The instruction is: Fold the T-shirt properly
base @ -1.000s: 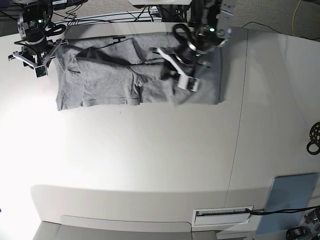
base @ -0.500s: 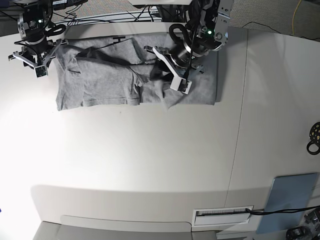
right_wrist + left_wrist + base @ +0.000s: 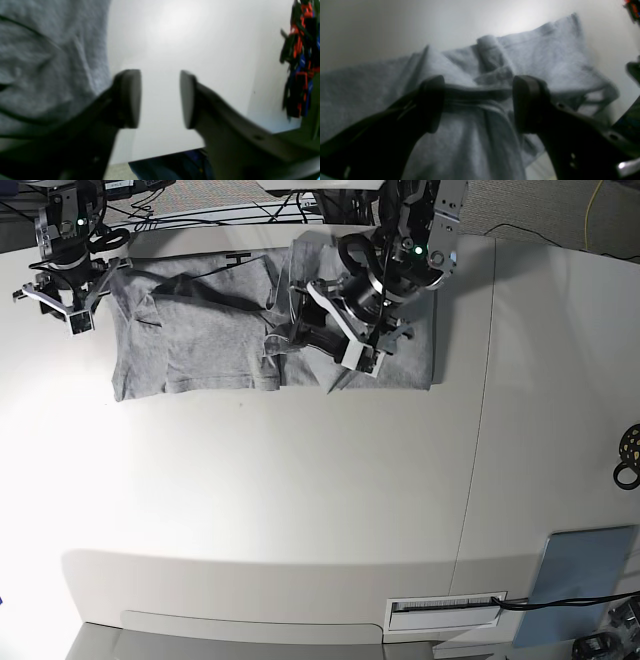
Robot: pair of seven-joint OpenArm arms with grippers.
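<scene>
T-shirt middle is hidden by left gripper; the left wrist view is blurred.

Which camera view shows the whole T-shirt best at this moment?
The base view: it shows the T-shirt spread across the far side of the table, with the left gripper over its middle. The left wrist view shows only blurred grey folds close up. The right wrist view shows only one edge, beside the open right gripper.
</scene>
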